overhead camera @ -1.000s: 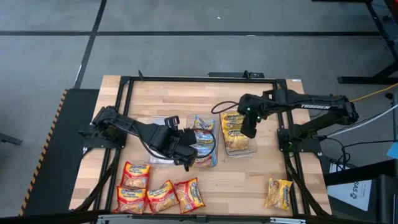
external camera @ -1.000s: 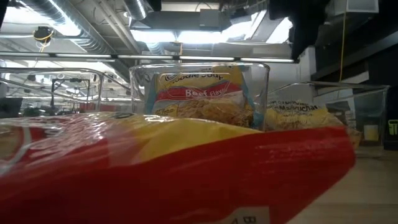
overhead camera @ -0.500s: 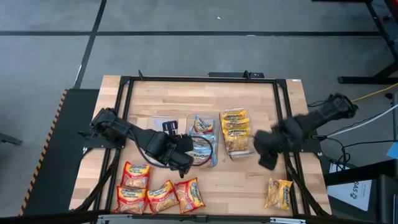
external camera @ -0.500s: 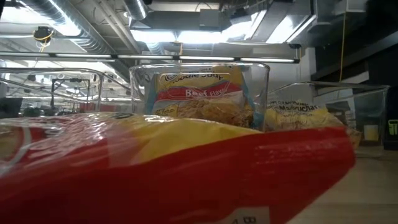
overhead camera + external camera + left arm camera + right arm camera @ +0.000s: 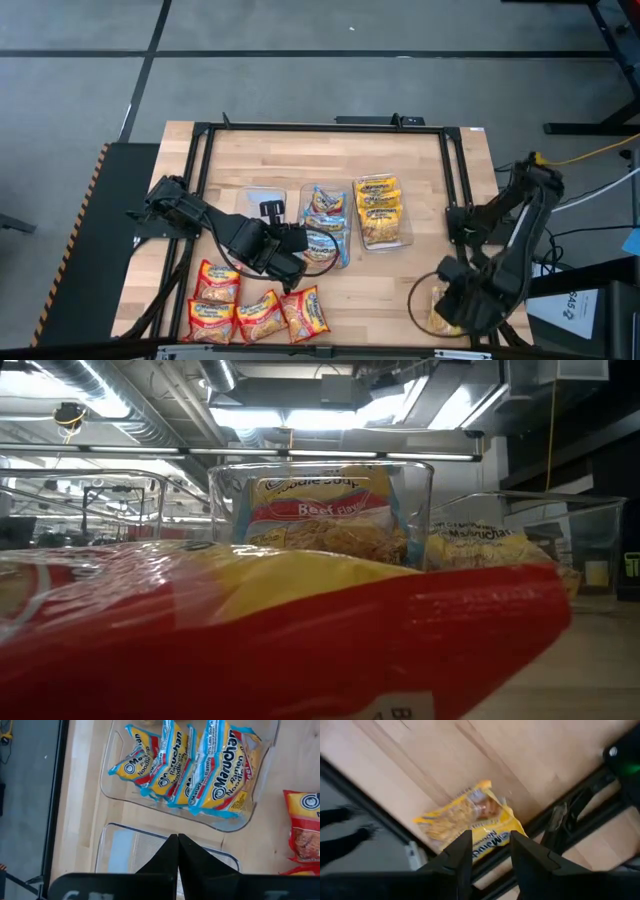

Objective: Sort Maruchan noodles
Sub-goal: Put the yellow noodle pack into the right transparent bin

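Lying alone at the near right corner of the table [image 5: 260, 150], one yellow packet [image 5: 470, 822] is now the target: the right gripper [image 5: 487, 851] has swung away from the yellow tub [image 5: 381, 212], where it hung a second ago, and hovers over this stray with fingers spread, holding nothing. That suggests the pick is next. The yellow tub holds several yellow packets; the middle tub [image 5: 190, 770] beside it holds blue-trimmed packets [image 5: 200, 765]; the left tub [image 5: 120, 850] looks empty. Four red packets [image 5: 250, 310] wait unsorted at the near left. The left gripper [image 5: 177, 851], fingers pressed together, has drawn back slightly over the left tub.
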